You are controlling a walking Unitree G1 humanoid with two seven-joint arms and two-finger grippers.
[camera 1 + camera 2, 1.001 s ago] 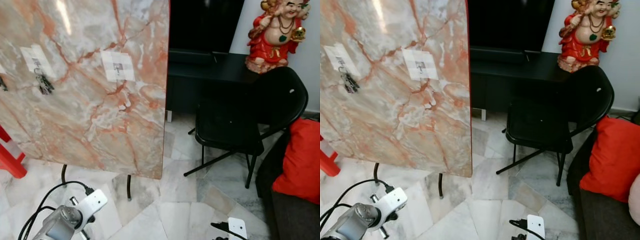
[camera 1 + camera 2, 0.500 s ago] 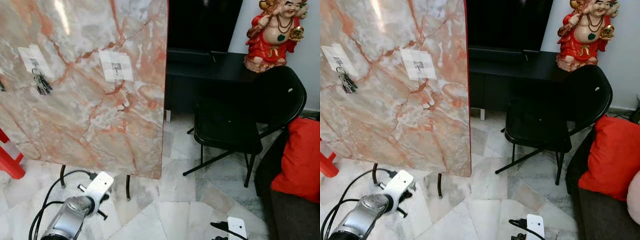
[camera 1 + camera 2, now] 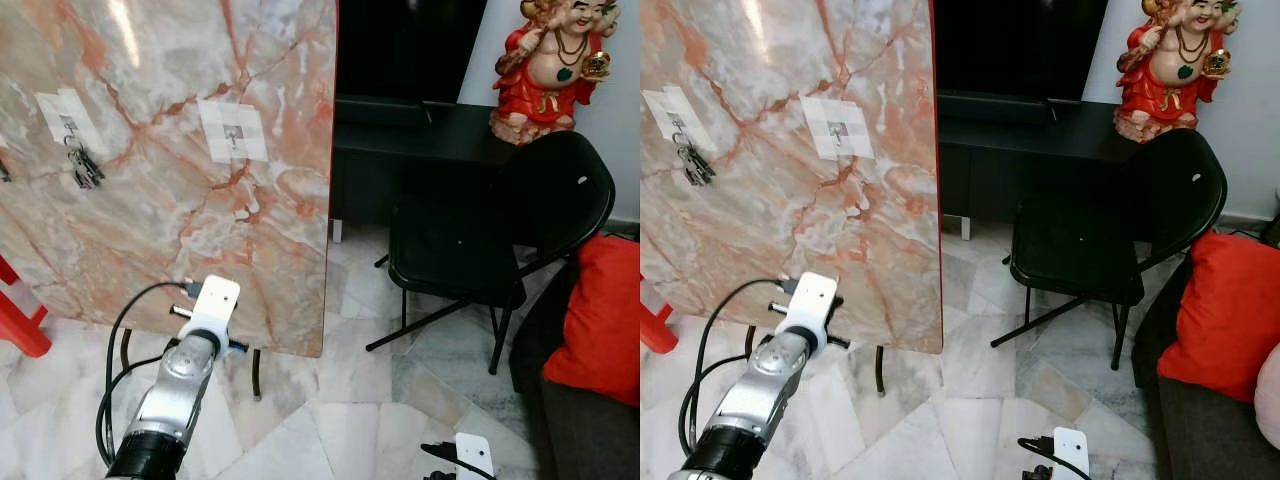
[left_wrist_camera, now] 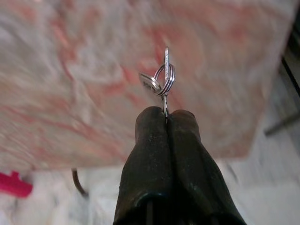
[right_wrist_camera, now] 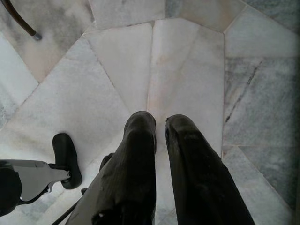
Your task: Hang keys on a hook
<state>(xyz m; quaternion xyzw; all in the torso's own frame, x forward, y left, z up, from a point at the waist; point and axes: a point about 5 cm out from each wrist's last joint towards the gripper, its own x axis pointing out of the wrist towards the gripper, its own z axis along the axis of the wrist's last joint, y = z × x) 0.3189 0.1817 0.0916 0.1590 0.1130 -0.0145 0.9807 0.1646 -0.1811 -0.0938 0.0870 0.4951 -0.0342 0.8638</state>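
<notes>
Nearest to you, the right gripper [image 5: 159, 126] hangs idle over the marble floor [image 5: 187, 61], its fingers slightly parted and holding nothing.

Next out, the left gripper [image 4: 165, 115] is pinched tight on a key ring with keys [image 4: 161, 78], the ring standing up above the fingertips. The head views place this arm [image 3: 185, 375] low and near, in front of the lower edge of the upright marble slab [image 3: 200, 200]. The grip looks thin, on a key blade only, so I judge that any jolt could twist the ring; lift smoothly.

Farther and higher on the slab are two taped patches. The left patch [image 3: 66, 117] already carries a bunch of keys [image 3: 85, 168]. The middle patch [image 3: 233, 131] bears a small hook that looks free; treat this as your likely target.

Recommendations: raise the gripper up the slab face toward the middle patch, keep the ring's opening facing the hook, bring it on from above, and release only once the ring hangs by itself.

Beyond, to the right, a black chair [image 3: 480, 240] and a red figurine [image 3: 548, 62] stand well apart from the work.
</notes>
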